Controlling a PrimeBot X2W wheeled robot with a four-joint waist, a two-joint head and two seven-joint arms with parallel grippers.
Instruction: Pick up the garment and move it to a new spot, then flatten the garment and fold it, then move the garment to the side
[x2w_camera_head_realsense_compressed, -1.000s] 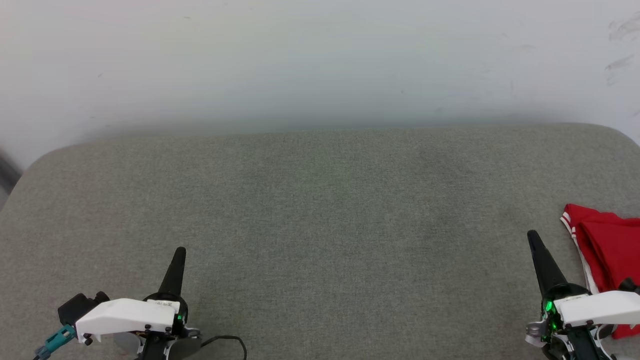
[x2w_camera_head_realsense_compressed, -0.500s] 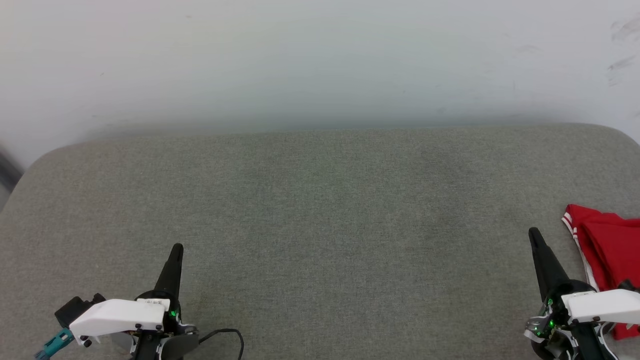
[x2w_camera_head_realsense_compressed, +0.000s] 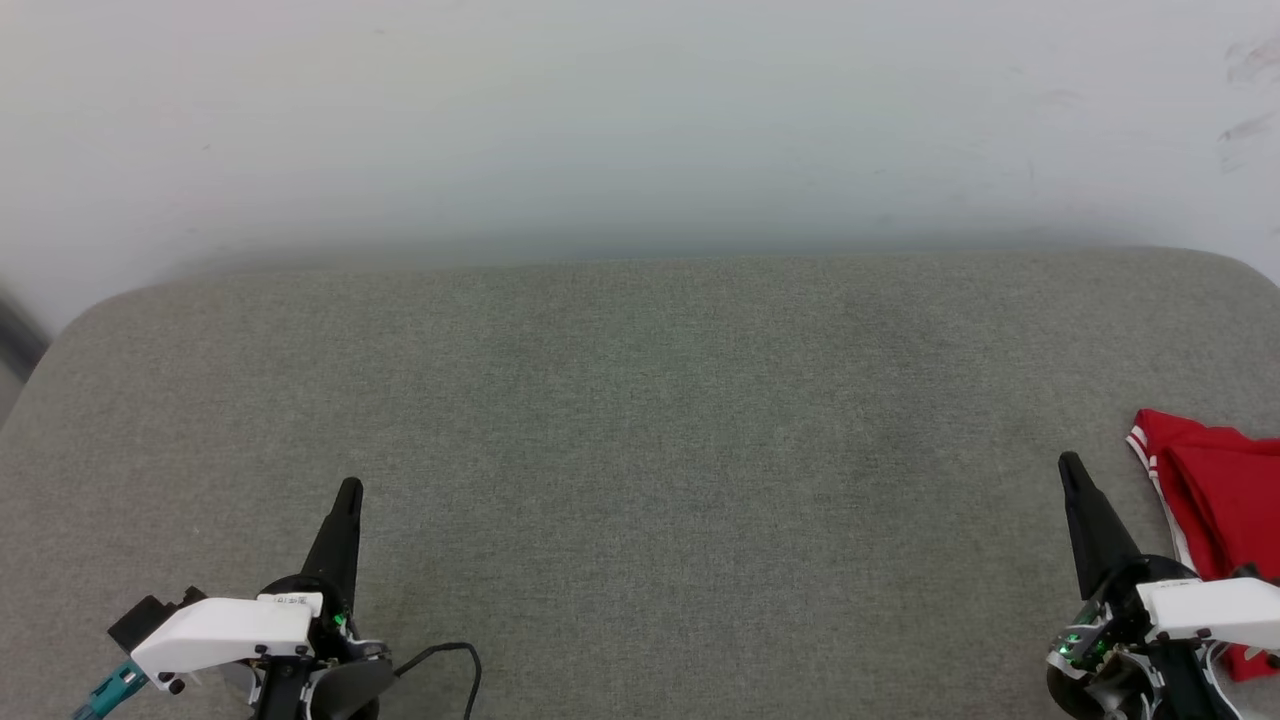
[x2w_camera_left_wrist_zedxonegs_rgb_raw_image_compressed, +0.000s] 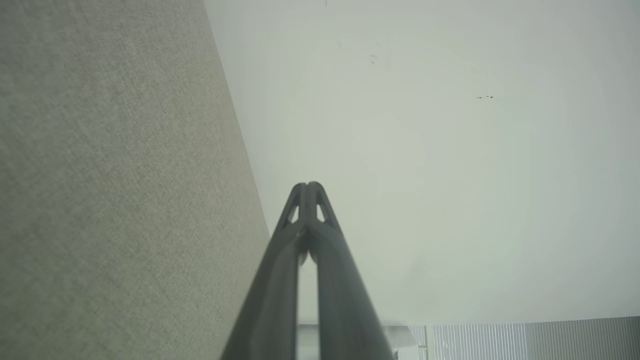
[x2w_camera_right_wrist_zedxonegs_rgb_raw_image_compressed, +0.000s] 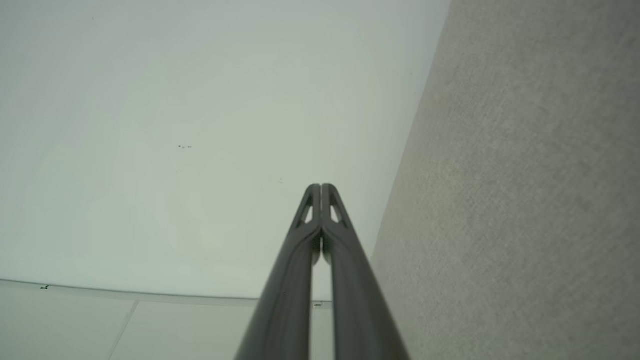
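Shows the garment (x2w_camera_head_realsense_compressed: 1225, 490) heaped at the grey cushion's (x2w_camera_head_realsense_compressed: 640, 420) right edge, just beside the right gripper (x2w_camera_head_realsense_compressed: 1070, 468) and outside its jaws; holds nothing there, fingers pressed together; has the left gripper (x2w_camera_head_realsense_compressed: 348, 492) closed too, empty, well apart from the cloth.

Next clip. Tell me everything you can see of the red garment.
The garment is red cloth with red-and-white striped trim along its left border. It lies in overlapping layers on the grey padded surface, at the head view's right edge, which cuts it off. No letters or numbers show. The right tool points up just left of it, shut, empty, not touching it. The right arm's white cover hides its lower part; contact there cannot be told.
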